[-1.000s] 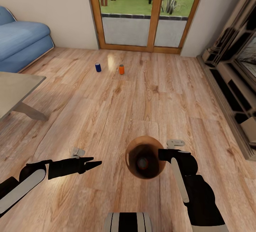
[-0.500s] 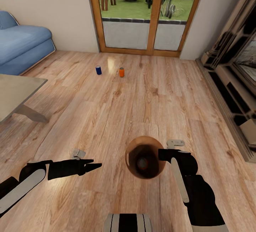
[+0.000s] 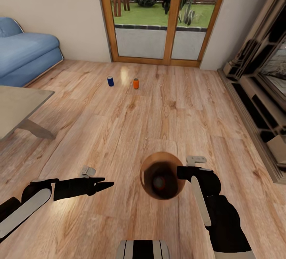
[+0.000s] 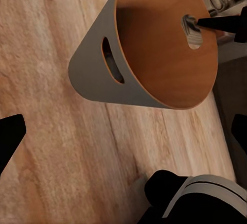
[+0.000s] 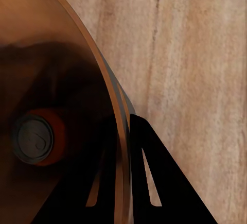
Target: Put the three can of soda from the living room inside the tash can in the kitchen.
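Head view: the right claw (image 3: pixel 182 172) carries a grey, tapered round bin with a tan wood-coloured inside (image 3: pixel 147 169) over the warm wood-plank floor (image 3: pixel 119 132) of the living room.

Right wrist view shows that claw's two fingers (image 5: pixel 149 172) clamped on the bin's rim (image 5: pixel 110 100), one inside and one outside, with an orange soda can with a silvery top (image 5: pixel 38 139) lying at the bin's bottom. Well ahead, near the wood-framed glass doors (image 3: pixel 165 16), a dark blue soda can (image 3: pixel 110 81) and a second orange soda can (image 3: pixel 136 84) stand upright, near each other on the floor. Beside the bin, the left claw (image 3: pixel 104 184) holds nothing, its fingers spread apart in the left wrist view. A blue sofa (image 3: pixel 24 52) and a low grey table (image 3: pixel 16 106) lie to the left.
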Motion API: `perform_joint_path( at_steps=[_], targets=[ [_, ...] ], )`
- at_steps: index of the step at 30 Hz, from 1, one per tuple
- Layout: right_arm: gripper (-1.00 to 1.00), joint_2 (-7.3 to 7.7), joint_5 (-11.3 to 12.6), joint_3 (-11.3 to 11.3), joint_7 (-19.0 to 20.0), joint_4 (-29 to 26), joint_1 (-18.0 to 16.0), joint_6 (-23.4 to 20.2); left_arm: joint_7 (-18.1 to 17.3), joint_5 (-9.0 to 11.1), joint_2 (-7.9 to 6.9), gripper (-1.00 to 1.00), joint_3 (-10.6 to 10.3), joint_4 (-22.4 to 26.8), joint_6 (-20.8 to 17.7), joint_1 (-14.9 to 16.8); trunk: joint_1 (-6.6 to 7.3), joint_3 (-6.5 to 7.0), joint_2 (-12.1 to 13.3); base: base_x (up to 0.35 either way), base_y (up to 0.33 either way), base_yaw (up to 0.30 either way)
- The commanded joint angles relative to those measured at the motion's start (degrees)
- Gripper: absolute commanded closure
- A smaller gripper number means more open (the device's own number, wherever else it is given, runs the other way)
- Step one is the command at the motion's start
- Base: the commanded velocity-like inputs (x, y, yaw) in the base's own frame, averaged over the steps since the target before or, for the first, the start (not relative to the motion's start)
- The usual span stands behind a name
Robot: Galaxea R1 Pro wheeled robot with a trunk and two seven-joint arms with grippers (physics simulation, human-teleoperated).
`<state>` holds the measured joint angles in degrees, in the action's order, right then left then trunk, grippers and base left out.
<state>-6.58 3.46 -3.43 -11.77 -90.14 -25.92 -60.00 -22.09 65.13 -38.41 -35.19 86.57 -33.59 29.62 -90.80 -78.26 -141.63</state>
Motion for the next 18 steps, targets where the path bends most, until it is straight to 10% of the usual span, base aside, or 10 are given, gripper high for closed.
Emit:
perform_joint_path(
  at_steps=[1, 18],
  targets=[
    [1.0, -0.01, 0.7, 0.0, 0.3, 0.0, 0.0, 0.0, 0.0, 0.0, 0.0, -1.0, 0.0, 0.0, 0.0, 0.0, 0.0, 0.09, 0.0, 0.0, 0.0, 0.0],
    [1.0, 0.07, 0.7, 0.0, 0.3, 0.0, 0.0, 0.0, -0.1, 0.1, 0.03, -1.0, 0.2, 0.0, -0.2, 0.0, 0.0, 1.09, 0.0, 0.0, 0.0, 0.0]
  ],
)
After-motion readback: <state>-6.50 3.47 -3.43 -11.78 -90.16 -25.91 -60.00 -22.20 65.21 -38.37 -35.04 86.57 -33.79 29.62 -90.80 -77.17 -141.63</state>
